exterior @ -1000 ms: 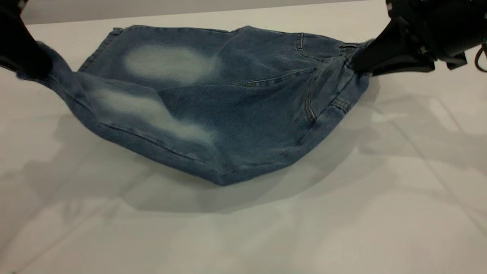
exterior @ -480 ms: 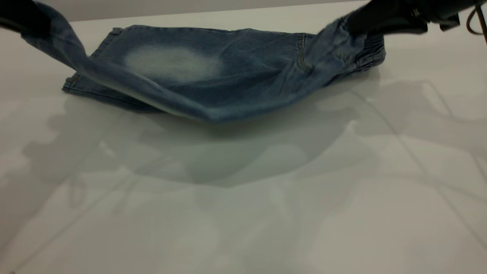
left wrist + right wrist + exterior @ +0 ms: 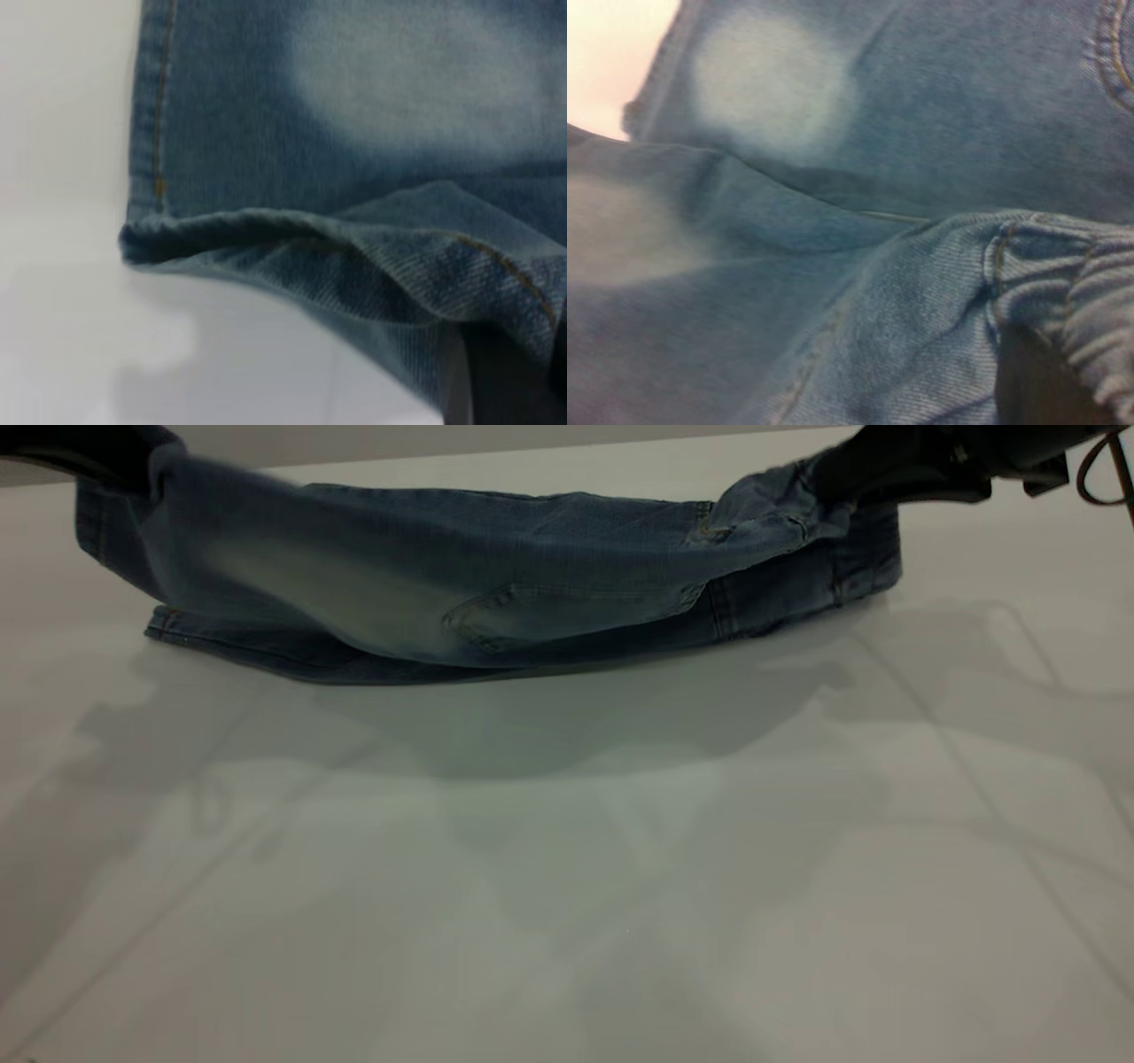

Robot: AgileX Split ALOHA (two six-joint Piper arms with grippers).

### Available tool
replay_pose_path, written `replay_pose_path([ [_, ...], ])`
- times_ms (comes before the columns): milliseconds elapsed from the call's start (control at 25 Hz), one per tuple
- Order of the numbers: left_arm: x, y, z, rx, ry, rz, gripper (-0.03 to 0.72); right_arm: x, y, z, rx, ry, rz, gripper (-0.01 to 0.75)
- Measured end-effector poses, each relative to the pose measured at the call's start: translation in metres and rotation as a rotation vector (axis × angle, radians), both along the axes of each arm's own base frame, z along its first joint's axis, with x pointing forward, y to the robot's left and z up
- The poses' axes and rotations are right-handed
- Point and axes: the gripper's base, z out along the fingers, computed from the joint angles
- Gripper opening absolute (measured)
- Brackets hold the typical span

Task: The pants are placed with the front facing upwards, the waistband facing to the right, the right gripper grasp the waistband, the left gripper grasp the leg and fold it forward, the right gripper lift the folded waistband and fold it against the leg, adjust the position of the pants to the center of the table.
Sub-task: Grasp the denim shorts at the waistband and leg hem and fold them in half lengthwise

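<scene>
The blue denim pants (image 3: 496,593) lie across the far part of the white table (image 3: 567,886), with their near half raised and draped over the far half. At the far left my left gripper (image 3: 115,456) is shut on the leg hem and holds it off the table. The left wrist view shows that hem (image 3: 292,239) bunched above one dark finger (image 3: 505,381). My right gripper (image 3: 850,474) at the far right is shut on the gathered waistband (image 3: 864,549). Its pleats (image 3: 1099,292) curl over a dark finger (image 3: 1036,381) in the right wrist view.
The table stretches wide in front of the pants, crossed by arm shadows. A grey wall strip (image 3: 443,438) runs behind the table's far edge. A loop of cable (image 3: 1099,474) hangs by the right arm.
Both grippers lifted the near half of the pants and carried it toward the far side. The raised half now covers the far leg's pale oval, and a back pocket faces the camera.
</scene>
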Motion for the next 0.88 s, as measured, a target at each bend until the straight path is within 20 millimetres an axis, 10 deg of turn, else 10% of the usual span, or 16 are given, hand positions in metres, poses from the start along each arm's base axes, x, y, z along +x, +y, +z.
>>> replay_pose_path([
  [880, 0.069, -0.006, -0.011, 0.007, -0.03, -0.025, 0.059, 0.022, -0.007, 0.0, -0.09, -0.072, -0.051, 0.049],
])
